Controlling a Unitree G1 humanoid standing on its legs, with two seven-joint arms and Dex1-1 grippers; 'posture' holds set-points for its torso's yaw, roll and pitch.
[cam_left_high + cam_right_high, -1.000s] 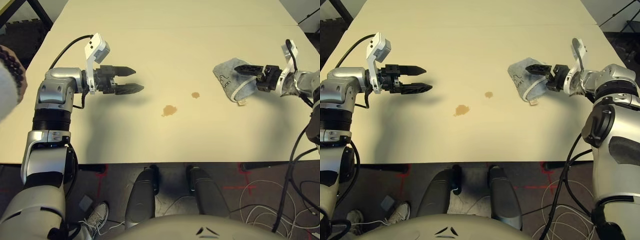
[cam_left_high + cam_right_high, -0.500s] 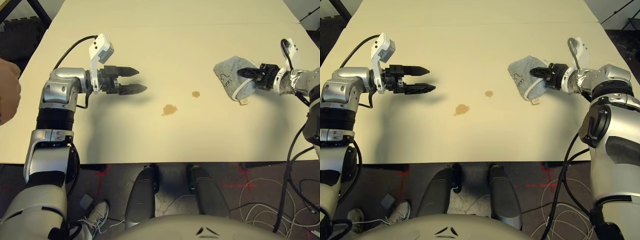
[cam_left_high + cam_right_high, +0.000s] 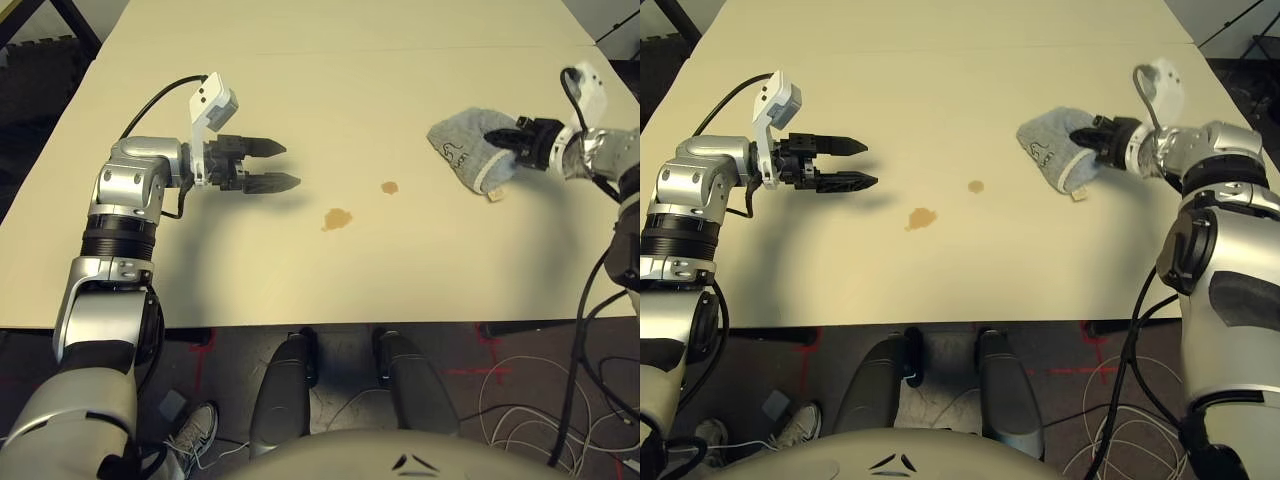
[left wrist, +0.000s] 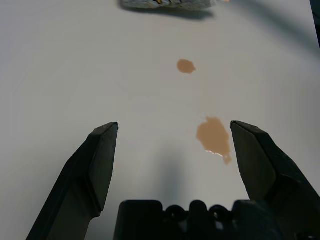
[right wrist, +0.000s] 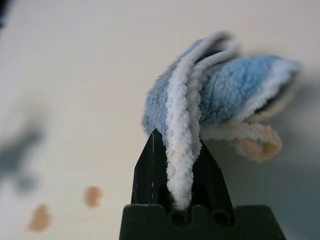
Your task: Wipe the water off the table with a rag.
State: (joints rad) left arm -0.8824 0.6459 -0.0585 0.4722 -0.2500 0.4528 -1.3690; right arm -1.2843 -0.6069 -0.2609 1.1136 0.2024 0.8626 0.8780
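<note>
Rag (image 5: 220, 95) clamped tight in the right gripper (image 5: 179, 137), with the white trimmed edge squeezed between the two black fingers. Blue fluffy folds bulging out past the fingertips in the right wrist view, loose and crumpled, not flat. Seen from the head, grey-blue cloth spread toward the middle of the table (image 3: 300, 280) from that gripper, dark printed mark (image 3: 455, 152) facing up, little tan tag (image 3: 495, 195) poking out on the robot's side. Can't tell whether the lower part of the cloth is touching the tabletop.

Next out, water in two amber-brown spots: smaller round dot (image 3: 390, 187) nearer the rag, bigger ragged blot (image 3: 337, 219) beyond that and a bit closer to the robot. Both well apart from the cloth, and not touching each other.

Farther over, left gripper (image 3: 293, 165) hanging above the table on the robot's left, fingers wide apart with nothing between them. Pale cream top under all of it, thin seam line (image 3: 350, 50) across the far part. Down on the floor, a sneaker (image 3: 197, 430) to the left, loops of white cable (image 3: 500, 440) to the right.
</note>
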